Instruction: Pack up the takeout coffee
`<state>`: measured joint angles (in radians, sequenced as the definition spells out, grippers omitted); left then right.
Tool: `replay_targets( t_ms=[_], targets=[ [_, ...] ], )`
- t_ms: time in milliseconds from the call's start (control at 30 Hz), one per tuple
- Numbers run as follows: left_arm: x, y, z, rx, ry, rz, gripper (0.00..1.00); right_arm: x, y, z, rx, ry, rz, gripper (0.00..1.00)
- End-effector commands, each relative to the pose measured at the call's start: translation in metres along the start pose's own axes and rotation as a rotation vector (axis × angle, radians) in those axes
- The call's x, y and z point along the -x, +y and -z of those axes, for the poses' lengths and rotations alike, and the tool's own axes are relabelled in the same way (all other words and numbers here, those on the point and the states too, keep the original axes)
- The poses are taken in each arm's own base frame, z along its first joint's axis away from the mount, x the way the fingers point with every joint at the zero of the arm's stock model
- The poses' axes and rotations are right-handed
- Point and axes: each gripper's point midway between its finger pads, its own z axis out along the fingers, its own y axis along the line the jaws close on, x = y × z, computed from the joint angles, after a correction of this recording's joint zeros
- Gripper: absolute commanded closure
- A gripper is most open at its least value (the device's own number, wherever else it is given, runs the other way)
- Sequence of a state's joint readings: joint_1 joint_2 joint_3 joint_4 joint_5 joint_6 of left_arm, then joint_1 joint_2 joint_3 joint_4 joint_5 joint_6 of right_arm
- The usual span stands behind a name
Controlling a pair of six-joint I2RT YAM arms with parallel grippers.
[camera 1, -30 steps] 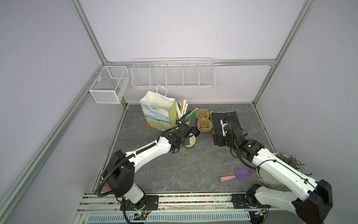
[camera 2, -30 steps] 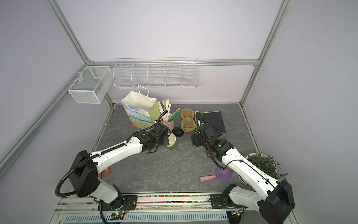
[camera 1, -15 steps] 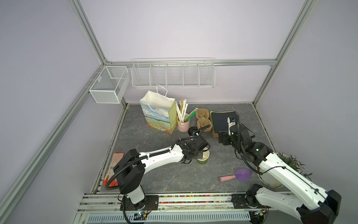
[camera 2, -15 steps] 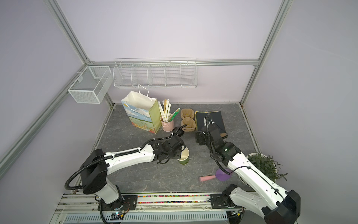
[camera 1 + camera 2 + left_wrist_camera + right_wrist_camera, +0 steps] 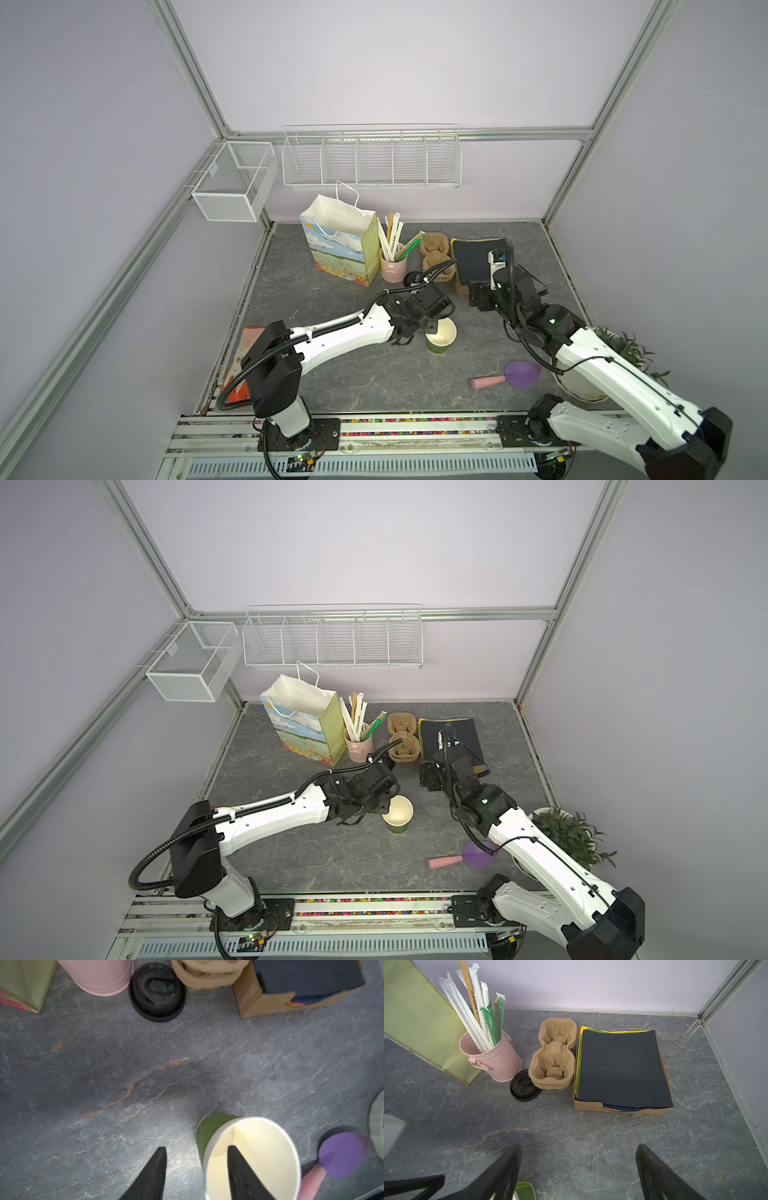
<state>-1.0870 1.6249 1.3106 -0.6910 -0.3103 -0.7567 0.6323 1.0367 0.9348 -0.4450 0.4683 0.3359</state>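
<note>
Left wrist view gives you the clearest read. The green paper cup (image 5: 249,1157) stands upright on the table (image 5: 124,1074), out in the middle of the work area and well apart from the paper bag (image 5: 340,245) at the back. Your left pincer (image 5: 197,1148) straddles its rim, one finger inside the white interior and one outside. The jaws are parted with a clear gap to the wall, so nothing is gripped. Both top views agree: the cup stands free just below that pincer. Your right pincer (image 5: 579,1147) hangs wide open over bare table and holds nothing.

The cup has no lid on. The black lid (image 5: 525,1085) lies flat on the table between the pink bucket (image 5: 496,1059) and the pulp carrier (image 5: 554,1064). It sits right against the carrier, though you cannot tell whether they touch.

Treat the cup as empty and very light. It will likely tip or skid at a nudge, and its thin wall should buckle under a hard squeeze. The rolled rim is probably the stiffest part, so pinch the wall there, one finger in and one out, and close gently. The lid looks stiff but thin and slick; lying flat, it offers you only its raised edge to catch.
</note>
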Motion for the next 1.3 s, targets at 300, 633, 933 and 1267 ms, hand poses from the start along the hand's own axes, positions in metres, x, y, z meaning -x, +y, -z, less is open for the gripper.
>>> replay_targets(
  t_ms=[300, 633, 933, 1267],
  targets=[
    [0.097, 0.123, 0.132, 0.225, -0.422, 0.015, 0.11, -0.026, 0.053, -0.031, 0.195, 0.249, 0.084, 0.11],
    [0.097, 0.208, 0.164, 0.336, -0.619, 0.088, 0.05, -0.031, 0.108, -0.063, 0.206, 0.410, 0.250, 0.10],
    [0.090, 0.237, 0.195, 0.459, -0.701, 0.144, 0.05, -0.060, 0.148, -0.113, 0.212, 0.543, 0.405, 0.09],
    [0.088, 0.240, 0.204, 0.450, -0.728, 0.158, 0.06, -0.089, 0.166, -0.159, 0.201, 0.595, 0.516, 0.08]
  ],
)
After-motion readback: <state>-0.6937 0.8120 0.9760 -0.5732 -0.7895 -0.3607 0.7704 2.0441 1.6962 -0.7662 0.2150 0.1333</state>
